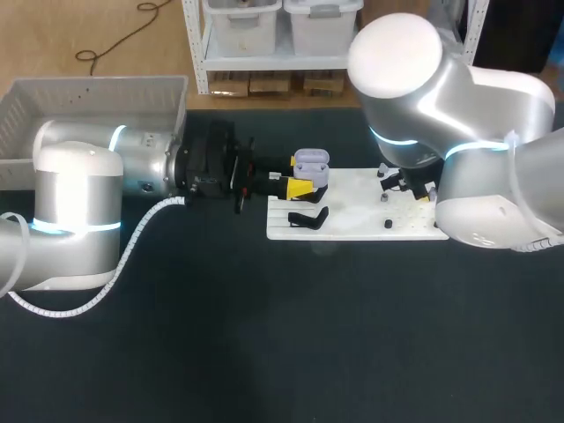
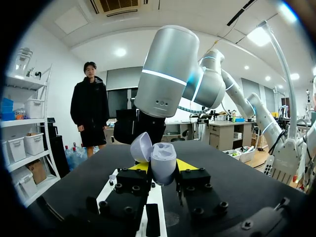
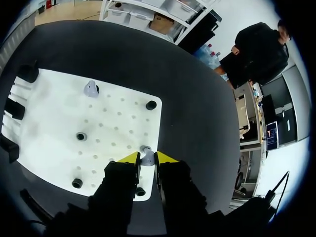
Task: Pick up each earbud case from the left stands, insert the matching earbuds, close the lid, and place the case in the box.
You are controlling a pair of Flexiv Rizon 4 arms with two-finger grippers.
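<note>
Left hand: the left hand [image 1: 298, 187] [image 2: 163, 167] is clamped on the earbud case [image 1: 310, 163] [image 2: 163, 162], one yellow tip on each side.
Earbud case: lavender, lid [image 2: 140, 146] swung open, held above the left edge of the white board [image 1: 352, 210].
Right hand: the right hand [image 3: 147, 159] is low over the far right of the board [image 3: 123, 116], its fingers closed in on the earbud [image 3: 147, 157] from both sides.
Second earbud: a second earbud [image 3: 90, 89] sits on the board, well apart from the right hand.
Stand: a black stand [image 1: 308, 218] is on the board's left end, just beside the left hand.
Box: the pale box [image 1: 97, 84] stands at the table's [image 1: 264, 335] far left corner.
</note>
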